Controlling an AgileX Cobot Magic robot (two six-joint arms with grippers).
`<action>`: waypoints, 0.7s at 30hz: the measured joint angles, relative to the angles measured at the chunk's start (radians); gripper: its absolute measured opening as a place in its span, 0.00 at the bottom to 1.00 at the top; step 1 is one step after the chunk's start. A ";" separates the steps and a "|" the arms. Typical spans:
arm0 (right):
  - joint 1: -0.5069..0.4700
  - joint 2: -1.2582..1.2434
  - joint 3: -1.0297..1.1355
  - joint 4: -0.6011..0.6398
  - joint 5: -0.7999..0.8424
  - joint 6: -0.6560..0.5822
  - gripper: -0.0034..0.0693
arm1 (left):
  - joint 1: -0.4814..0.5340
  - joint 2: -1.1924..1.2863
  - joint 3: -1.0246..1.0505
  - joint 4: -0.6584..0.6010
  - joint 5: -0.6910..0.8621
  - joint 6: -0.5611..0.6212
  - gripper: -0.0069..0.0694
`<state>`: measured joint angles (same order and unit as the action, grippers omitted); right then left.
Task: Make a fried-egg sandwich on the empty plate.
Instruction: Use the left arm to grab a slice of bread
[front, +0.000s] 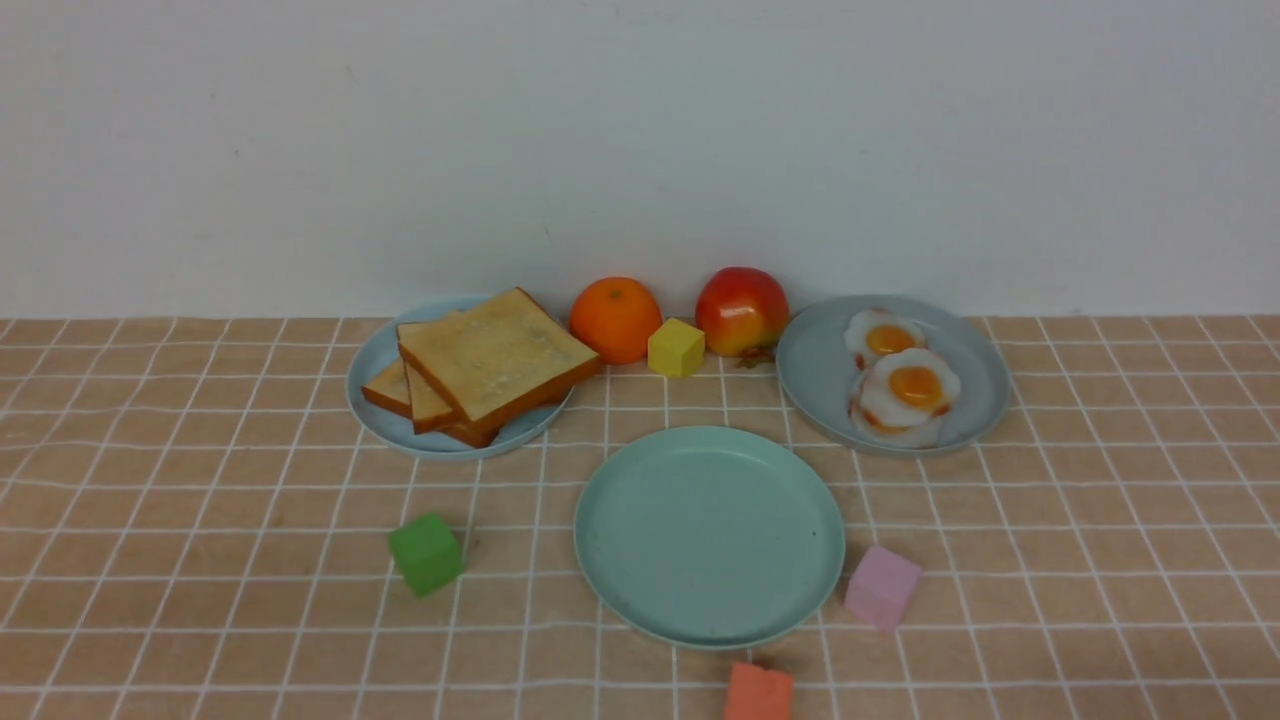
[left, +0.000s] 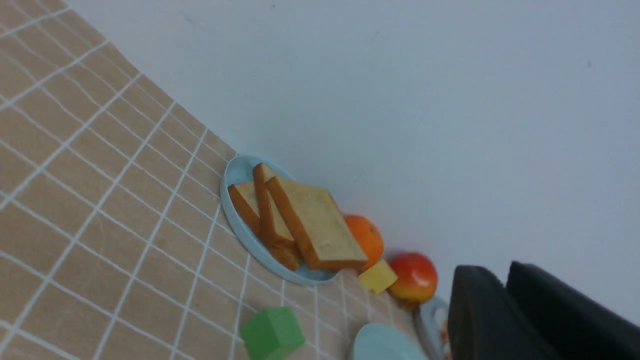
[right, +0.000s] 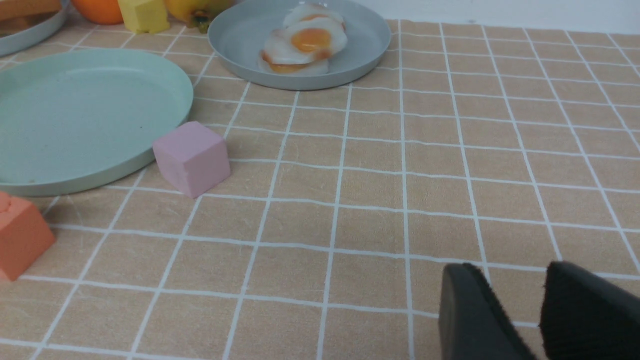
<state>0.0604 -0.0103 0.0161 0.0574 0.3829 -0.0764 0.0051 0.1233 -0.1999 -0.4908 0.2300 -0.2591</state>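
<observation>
1. The plate (front: 710, 535) is bare, so nothing is built yet. I judge the first step is fetching a toast slice.
2. The toast (front: 495, 355) lies as three fanned slices on a blue dish (front: 400, 425) behind and left of the plate. The eggs (front: 905, 390) sit on a grey dish (front: 820, 385) behind and right of it.
3. The left gripper (left: 505, 272) suits the toast. It holds nothing, but its fingers overlap in its wrist view, and are nearly closed. Spread them wide before reaching.
4. Take only the top slice, pinching across its thickness at the edge nearest the plate. The lower slices may drag along.
5. Carry it clear of the green cube (front: 426, 553) left of the plate and lay it flat, centred.
6. The right gripper (right: 517, 272) hangs empty with fingers apart, right of the plate past the pink cube (right: 191, 159). Use it for an egg.
</observation>
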 joint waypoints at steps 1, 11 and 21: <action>0.000 0.000 0.000 0.000 0.000 0.000 0.38 | -0.014 0.062 -0.062 0.003 0.033 0.084 0.12; 0.000 0.000 0.007 0.083 -0.054 0.037 0.38 | -0.346 0.606 -0.450 0.058 0.418 0.449 0.07; 0.000 0.000 -0.017 0.547 -0.209 0.206 0.36 | -0.407 1.109 -0.771 0.244 0.432 0.440 0.07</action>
<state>0.0604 -0.0103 -0.0005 0.6042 0.1740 0.1300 -0.4020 1.2326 -0.9707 -0.2464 0.6618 0.1813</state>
